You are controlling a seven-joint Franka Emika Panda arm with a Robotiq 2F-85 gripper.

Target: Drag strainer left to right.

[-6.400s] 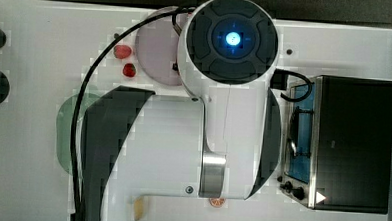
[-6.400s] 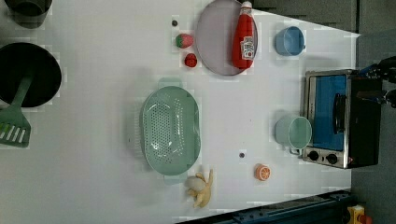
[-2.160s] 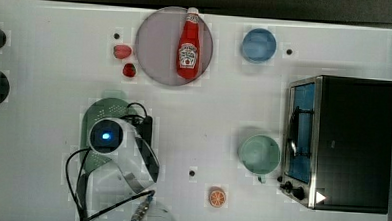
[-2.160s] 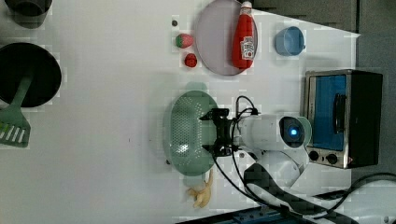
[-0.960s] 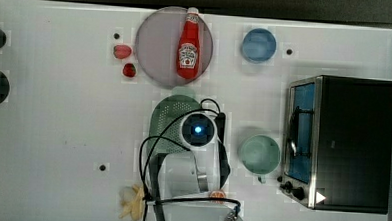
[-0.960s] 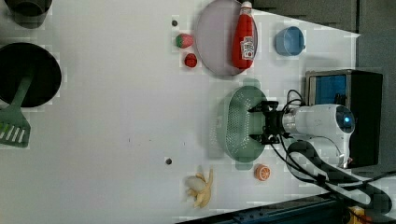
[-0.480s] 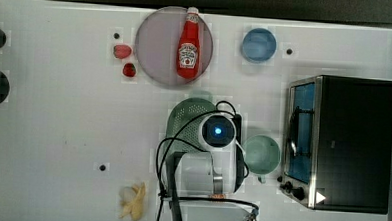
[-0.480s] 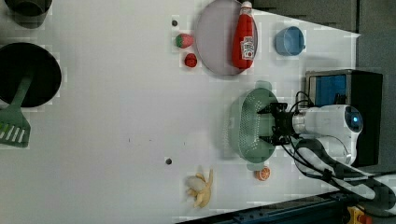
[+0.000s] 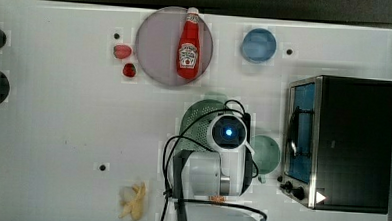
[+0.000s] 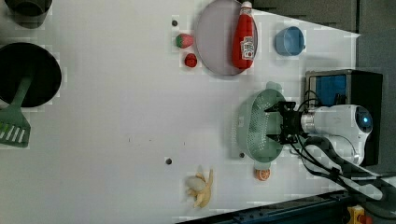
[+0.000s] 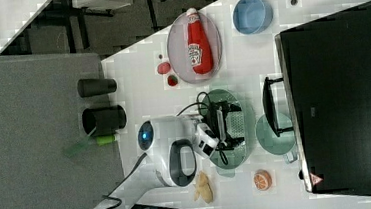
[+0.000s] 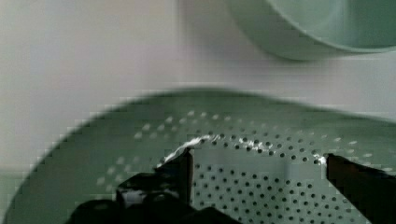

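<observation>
The strainer (image 10: 256,130) is a pale mint-green oval bowl dotted with small holes, lying on the white table just to the left view's left of the toaster oven. The top view has the strainer (image 9: 194,121) half covered by my arm. My gripper (image 10: 274,123) is open, and both black fingers reach down inside the bowl. In the wrist view the gripper (image 12: 261,179) has its fingertips (image 12: 180,168) spread wide over the perforated inside of the strainer (image 12: 116,158). The right view shows the gripper (image 11: 225,126) in the strainer (image 11: 233,103).
A solid mint-green cup (image 9: 267,153) sits right beside the strainer, before the toaster oven (image 9: 343,142). A ketchup bottle (image 9: 189,45) lies on a round plate (image 9: 157,43). A blue bowl (image 9: 259,44), a banana (image 9: 134,200), an orange slice (image 10: 262,174) and black pots (image 10: 28,74) stand around.
Over the last second the arm and the strainer slid toward the top view's right, ending close to the mint cup. The fingers stayed spread inside the bowl.
</observation>
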